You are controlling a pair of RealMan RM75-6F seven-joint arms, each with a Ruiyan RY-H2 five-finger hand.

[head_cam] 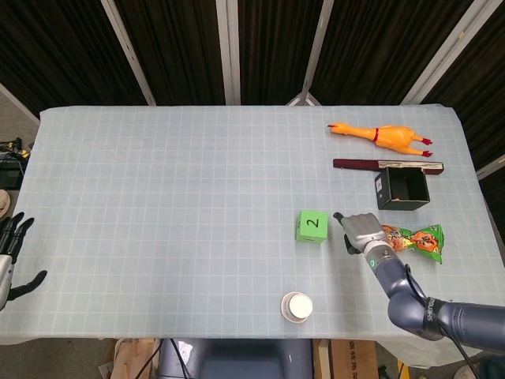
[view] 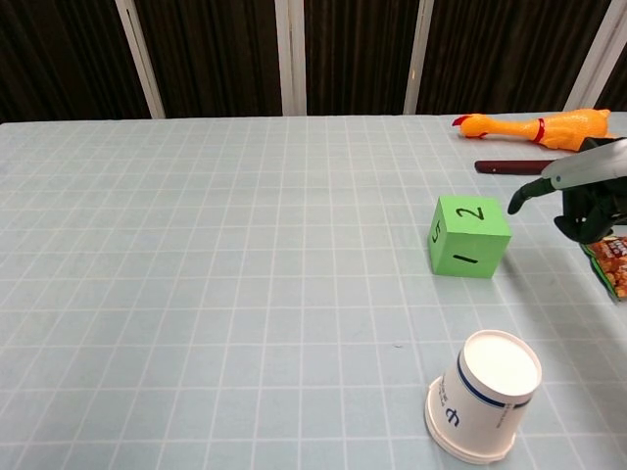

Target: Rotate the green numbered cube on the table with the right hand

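I had the green cube [head_cam: 312, 227] sitting flat on the table [head_cam: 158, 197], just off the tips of my right hand's fingers [view: 524, 196] and not touching them. It read "2" on top, "1" on the near face and "5" on the side turned away from the fingers. The right hand [head_cam: 361, 231] hung empty, fingers apart, one finger pointing at the cube. Behind the fingers lay a snack packet [head_cam: 418, 239], print too small to read. Beyond them stood a black box [head_cam: 402, 188], a dark flat bar [head_cam: 387, 165] and a rubber chicken [head_cam: 379, 136]. Nearer me an overturned paper cup [view: 484, 395] carried blue marks I couldn't read. My left hand [head_cam: 11, 260] sat at the table edge, fingers spread, empty.
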